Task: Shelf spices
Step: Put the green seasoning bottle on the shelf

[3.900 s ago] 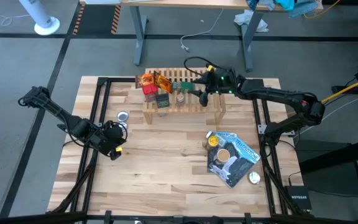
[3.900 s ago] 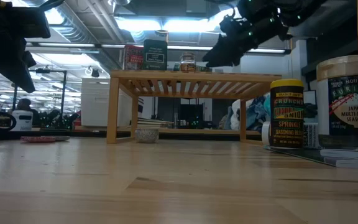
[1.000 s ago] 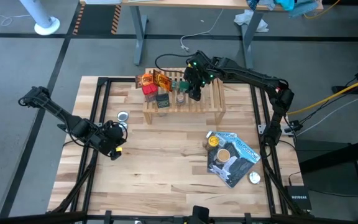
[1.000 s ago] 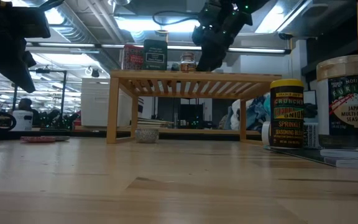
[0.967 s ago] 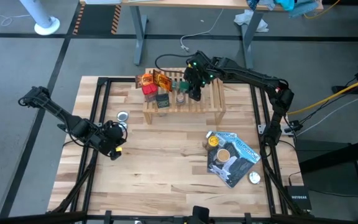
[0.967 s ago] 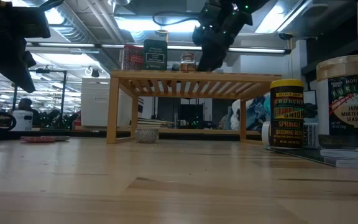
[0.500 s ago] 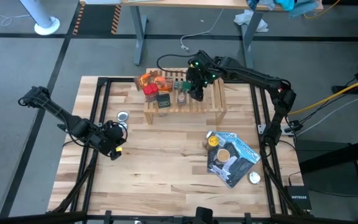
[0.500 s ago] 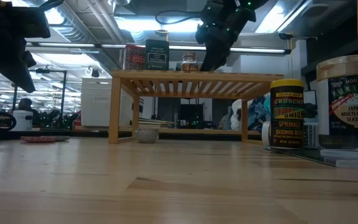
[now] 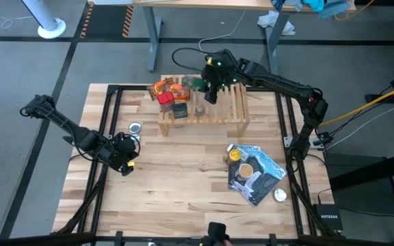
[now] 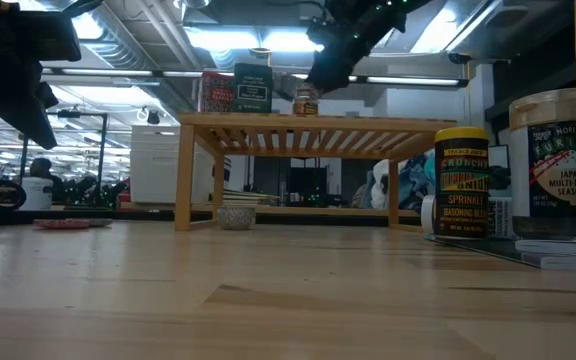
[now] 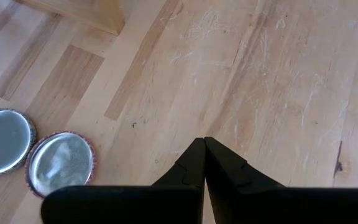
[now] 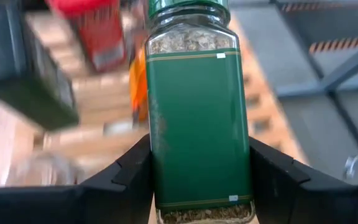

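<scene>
Right pincer [image 12: 199, 180] is clamping a green-labelled spice jar [image 12: 199, 118], its two dark fingers [image 12: 123, 177] pressing on the jar's opposite sides near the base; I am seeing the green cap at the top and dried herbs through the clear glass above the label. From above, that pincer [image 9: 209, 85] is hanging over the far edge of the shelf [image 9: 232, 109], with the jar [image 9: 198, 83] showing as a green patch just beside it. I am reading the jar as off the slats, carried in the air

On the shelf I am counting a red-capped jar [image 9: 165, 100], a dark square tin [image 9: 180, 111], orange packets [image 9: 163, 87] at the far left corner, and a small glass jar [image 9: 200, 108] standing alone near the middle. In the low view the tin [image 10: 251, 88] and the red-labelled jar [image 10: 215, 92] are standing upright on the shelf top [image 10: 308, 122], the small jar [image 10: 306, 100] next to them, with the right arm above it

Left pincer [image 11: 202, 163] is sitting pressed together, holding nothing, low over the bench [image 11: 278, 74] at the left side, with two silver discs [image 11: 59, 159] lying close by. Off the shelf, a yellow-capped jar [image 9: 235, 154] and a tan-capped jar [image 9: 245, 168] are resting by the glossy pouch [image 9: 260, 178] at the right of the bench
</scene>
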